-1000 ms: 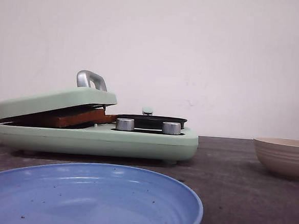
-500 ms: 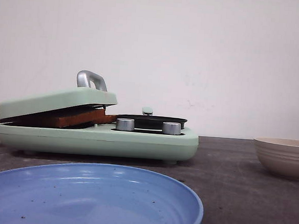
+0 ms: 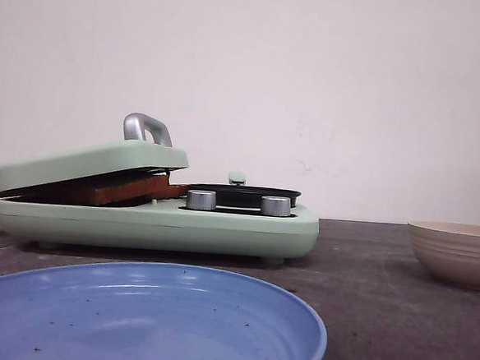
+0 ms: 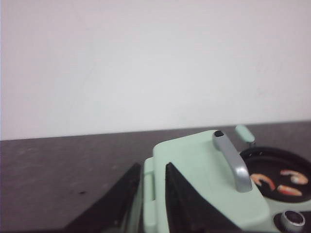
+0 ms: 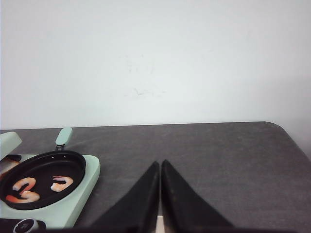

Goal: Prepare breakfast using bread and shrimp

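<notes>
The bread (image 3: 129, 189) lies in the mint-green sandwich maker (image 3: 163, 224), its brown crust showing under the tilted lid (image 3: 93, 161), which rests on it. Pink-orange shrimp (image 4: 263, 180) lie in the black round pan (image 3: 243, 193) on the maker's right half; they also show in the right wrist view (image 5: 25, 190). My left gripper (image 4: 152, 167) is open a little and empty, on the near side of the lid's left edge (image 4: 194, 170). My right gripper (image 5: 160, 166) is shut and empty over bare table, right of the maker. Neither gripper shows in the front view.
A blue plate (image 3: 143, 322) sits at the front of the table. A beige ribbed bowl (image 3: 456, 252) stands at the right. The lid has a silver handle (image 3: 147, 128), and two silver knobs (image 3: 201, 199) sit on the maker's front.
</notes>
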Motion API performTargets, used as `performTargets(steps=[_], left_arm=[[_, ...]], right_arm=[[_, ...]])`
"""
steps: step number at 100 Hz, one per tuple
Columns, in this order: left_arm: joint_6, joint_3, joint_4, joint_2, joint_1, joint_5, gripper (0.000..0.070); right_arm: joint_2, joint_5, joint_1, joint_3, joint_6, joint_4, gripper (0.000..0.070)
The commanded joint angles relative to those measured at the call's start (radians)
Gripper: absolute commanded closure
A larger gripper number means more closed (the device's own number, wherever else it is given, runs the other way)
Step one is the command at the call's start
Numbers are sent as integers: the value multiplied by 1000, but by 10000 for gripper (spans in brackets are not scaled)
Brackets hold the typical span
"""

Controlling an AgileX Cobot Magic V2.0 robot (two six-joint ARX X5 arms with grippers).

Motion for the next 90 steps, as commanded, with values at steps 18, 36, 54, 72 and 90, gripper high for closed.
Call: performTargets(steps=[18, 36, 54, 72, 90], left_arm=[[-32, -239, 91, -119, 75, -27, 683], [-30, -351, 93, -205, 91, -20, 683], [-22, -435, 85, -270, 92, -11, 683], [-21, -483, 66, -308, 92, 0, 683], [22, -483, -56, -308, 93, -26, 683]], right_arm=[[2, 3, 0, 10, -4, 10, 700], [2, 3, 0, 10, -4, 10, 700], [2, 3, 0, 10, -4, 10, 700], [2, 3, 0, 10, -4, 10, 700], [2, 3, 0, 10, -4, 10, 700]])
